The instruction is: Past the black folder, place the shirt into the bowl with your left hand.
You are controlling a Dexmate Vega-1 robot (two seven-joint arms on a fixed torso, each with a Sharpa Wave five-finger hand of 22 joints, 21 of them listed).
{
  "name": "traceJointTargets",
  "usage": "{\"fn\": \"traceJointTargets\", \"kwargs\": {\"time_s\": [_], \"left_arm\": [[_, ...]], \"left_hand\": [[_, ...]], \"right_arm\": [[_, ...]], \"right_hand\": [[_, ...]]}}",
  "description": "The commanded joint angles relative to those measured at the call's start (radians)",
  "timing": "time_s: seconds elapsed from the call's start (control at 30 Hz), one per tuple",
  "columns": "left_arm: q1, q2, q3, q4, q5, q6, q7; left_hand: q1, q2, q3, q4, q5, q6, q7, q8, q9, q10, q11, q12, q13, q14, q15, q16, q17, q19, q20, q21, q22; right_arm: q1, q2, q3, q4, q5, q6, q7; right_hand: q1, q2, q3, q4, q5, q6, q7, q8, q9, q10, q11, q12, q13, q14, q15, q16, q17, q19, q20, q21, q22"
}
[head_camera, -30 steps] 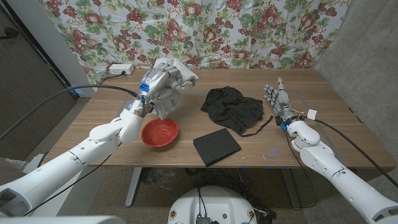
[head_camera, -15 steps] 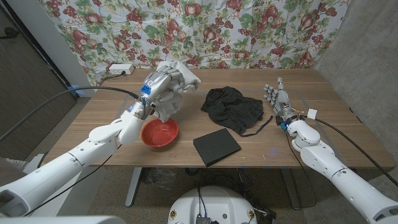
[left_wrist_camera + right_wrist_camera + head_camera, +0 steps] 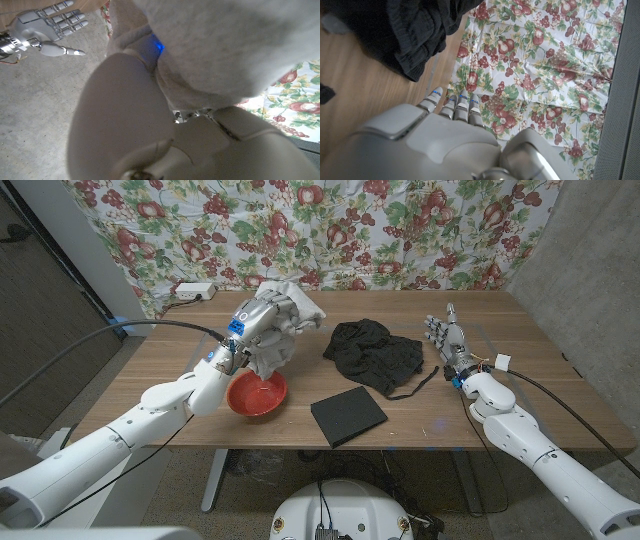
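- black folder lies near the counter front edge
- red bowl just left of it
- left robot hand grips pale shirt, raised above bowl's far side
- right robot hand fingers apart, holds nothing

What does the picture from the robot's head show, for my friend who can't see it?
The robot's left hand holds a light grey shirt in the air just above a red bowl on a wooden table. A black garment and a black folder lie nearby. The right hand waits, fingers apart, at the table's right side.
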Motion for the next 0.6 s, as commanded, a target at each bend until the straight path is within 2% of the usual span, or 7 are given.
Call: {"fn": "traceJointTargets", "kwargs": {"time_s": [0.03, 0.37, 0.6], "left_arm": [[0.01, 0.006, -0.006, -0.007, -0.004, -0.031, -0.015], [0.02, -0.003, -0.007, -0.007, -0.027, -0.065, -0.033], [0.043, 0.011, -0.003, -0.017, -0.051, -0.107, -0.075]], "left_hand": [[0.016, 0.027, 0.118, 0.098, 0.005, 0.011, -0.004, -0.003, -0.004, -0.001, 0.0, 0.015, 0.014, 0.085, -0.15, 0.101, 0.043, 0.01, -0.138, 0.011, 0.003], [0.004, 0.016, 0.142, 0.1, 0.002, 0.025, -0.003, -0.004, -0.019, 0.006, 0.001, 0.015, 0.015, 0.1, -0.147, 0.086, 0.047, 0.007, -0.137, 0.016, -0.004], [0.0, 0.013, 0.157, 0.098, -0.003, 0.025, -0.004, -0.001, -0.017, 0.011, 0.001, 0.015, 0.017, 0.108, -0.14, 0.078, 0.054, 0.003, -0.136, 0.025, -0.006]], "right_arm": [[0.011, 0.011, -0.008, 0.016, -0.005, 0.005, 0.001], [0.013, 0.013, -0.012, 0.014, -0.009, -0.001, -0.008], [0.016, 0.018, -0.014, 0.018, -0.009, -0.001, -0.009]], "right_hand": [[0.006, 0.004, 0.004, 0.0, -0.004, 0.001, 0.0, 0.0, 0.003, -0.006, 0.002, -0.006, 0.002, -0.001, -0.009, 0.002, 0.002, -0.001, -0.006, -0.004, 0.003], [0.005, 0.003, 0.004, 0.0, -0.004, 0.001, 0.0, 0.0, 0.003, -0.008, 0.001, -0.006, 0.002, -0.002, -0.009, 0.001, 0.002, -0.001, -0.006, -0.004, 0.003], [0.005, 0.003, 0.004, 0.0, -0.004, 0.001, 0.0, 0.0, 0.003, -0.007, 0.002, -0.006, 0.002, -0.002, -0.009, 0.001, 0.002, -0.001, -0.006, -0.004, 0.003]]}}
